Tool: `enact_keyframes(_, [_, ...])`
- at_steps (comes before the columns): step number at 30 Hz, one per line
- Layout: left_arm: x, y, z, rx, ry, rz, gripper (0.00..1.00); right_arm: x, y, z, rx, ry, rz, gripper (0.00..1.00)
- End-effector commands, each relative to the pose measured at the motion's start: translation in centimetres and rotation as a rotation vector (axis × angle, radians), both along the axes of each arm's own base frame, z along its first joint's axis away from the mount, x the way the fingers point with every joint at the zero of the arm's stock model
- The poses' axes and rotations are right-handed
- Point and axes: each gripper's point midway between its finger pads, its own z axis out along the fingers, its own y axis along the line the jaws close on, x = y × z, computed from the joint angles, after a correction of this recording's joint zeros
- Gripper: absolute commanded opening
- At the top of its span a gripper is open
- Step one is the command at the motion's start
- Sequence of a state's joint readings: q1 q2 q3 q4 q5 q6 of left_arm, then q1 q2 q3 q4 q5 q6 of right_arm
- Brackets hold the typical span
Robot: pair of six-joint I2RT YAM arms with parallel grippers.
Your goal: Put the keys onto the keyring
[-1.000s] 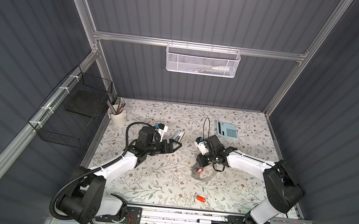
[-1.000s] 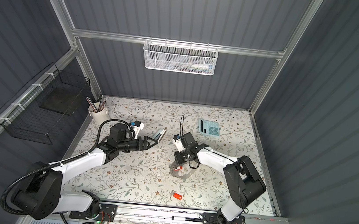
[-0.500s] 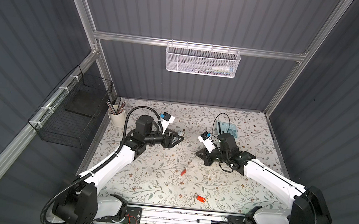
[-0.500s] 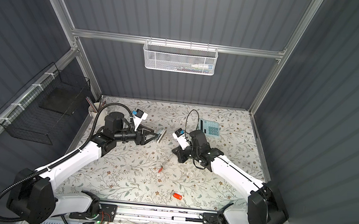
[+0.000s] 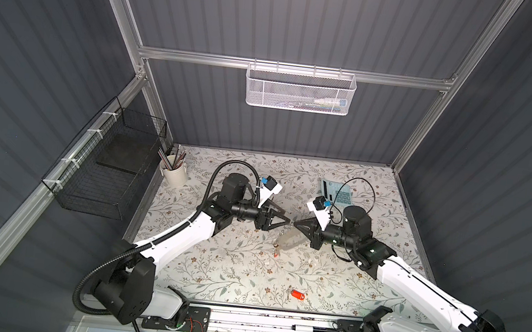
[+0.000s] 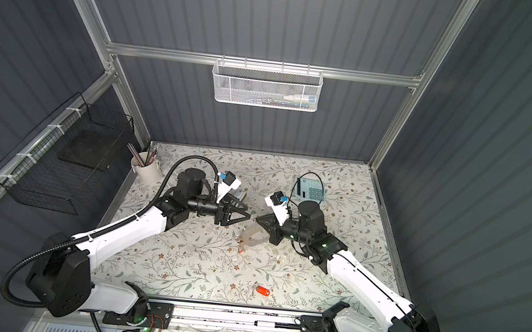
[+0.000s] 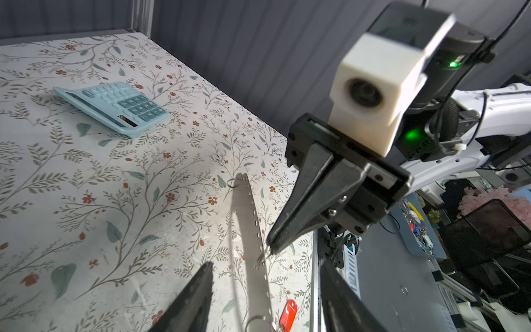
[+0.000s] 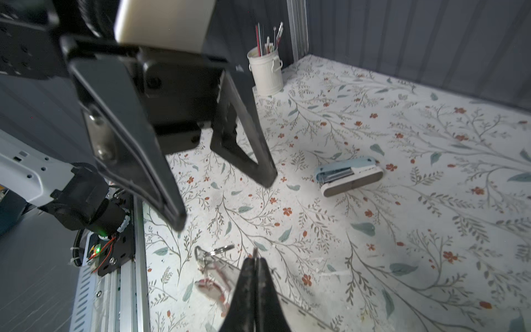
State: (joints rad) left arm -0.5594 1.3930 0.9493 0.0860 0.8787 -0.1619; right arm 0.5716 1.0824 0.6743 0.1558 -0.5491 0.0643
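Keyring (image 7: 247,218), blurred in both top views, hangs edge-on over the middle of the floral bench (image 5: 232,272), its scalloped rim pinched by the clenched right fingers (image 7: 310,201), and a red key (image 7: 288,314) dangles from it. Left fingers (image 8: 129,149) stand released and spread just beside the loop, facing the right ones tip to tip and grasping nothing. A second red key (image 5: 297,294) lies alone near the bench's front edge, well apart, with a pale blue calculator (image 7: 115,106) at the back and a pale blue stapler (image 8: 349,175) near the left arm.
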Motion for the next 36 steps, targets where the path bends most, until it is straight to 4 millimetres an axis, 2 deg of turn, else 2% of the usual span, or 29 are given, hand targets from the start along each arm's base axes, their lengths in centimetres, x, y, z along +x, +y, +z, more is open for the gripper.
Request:
enact_keyframes(1, [0.1,-0.7,1.6,-0.061,-0.001,-0.024,0.58,0.2,-0.2,2.6,0.086,-0.091,-0.024,0.0])
enact_keyframes(10, [-1.0,-1.3,3.7,-0.117,0.001,-0.123,0.4,-0.3,-0.4,3.8,0.144,-0.119,0.003,0.0])
enact_keyframes(17, [-0.8,-1.2,3.7,-0.103,-0.025,-0.115,0.36,-0.8,-1.0,4.6,0.208,-0.12,0.028,0.0])
enact_keyframes(21, [-0.4,-1.4,3.9,-0.098,-0.032,-0.108,0.3,-1.0,-1.2,4.8,0.224,-0.122,0.04,0.0])
enact_keyframes(36, [-1.8,-2.3,4.2,-0.15,0.006,-0.208,0.26,-1.2,-1.3,5.9,0.284,-0.122,0.059,0.0])
